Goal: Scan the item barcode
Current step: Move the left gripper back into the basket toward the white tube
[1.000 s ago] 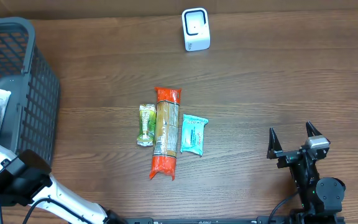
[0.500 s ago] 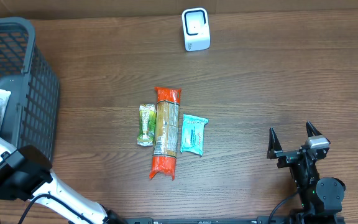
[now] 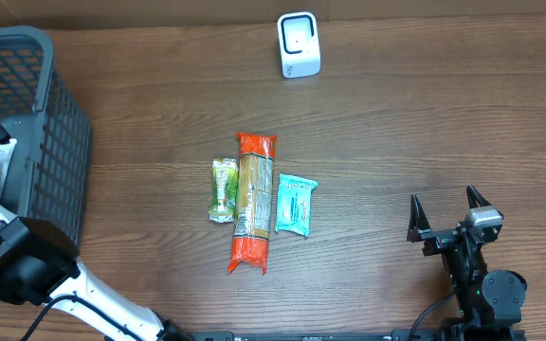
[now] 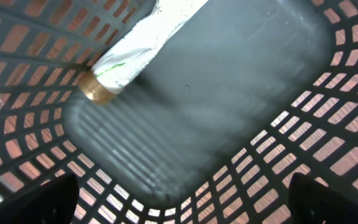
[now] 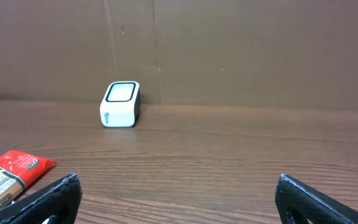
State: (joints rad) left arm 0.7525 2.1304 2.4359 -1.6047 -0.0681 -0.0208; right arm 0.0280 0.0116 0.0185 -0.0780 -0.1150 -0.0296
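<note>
A white barcode scanner (image 3: 299, 44) stands at the table's far edge, also facing my right wrist camera as the scanner (image 5: 121, 104). Three items lie mid-table: a long red-and-orange packet (image 3: 253, 201), a small green packet (image 3: 223, 189) and a teal packet (image 3: 297, 204). A white packet with green print (image 4: 135, 50) lies loose on the floor of the grey basket (image 3: 60, 142). My left gripper (image 4: 185, 205) hovers inside the basket, open and empty, apart from that packet. My right gripper (image 3: 445, 210) stands open and empty at the front right.
The basket's lattice walls (image 4: 328, 112) surround the left gripper on all sides. A brown wall (image 5: 229, 50) rises behind the scanner. The red packet's end (image 5: 14, 171) shows at the left of the right wrist view.
The left gripper has opened a little wider and moved down toward the white packet, which stays lying in the basket. The right arm has not moved.
</note>
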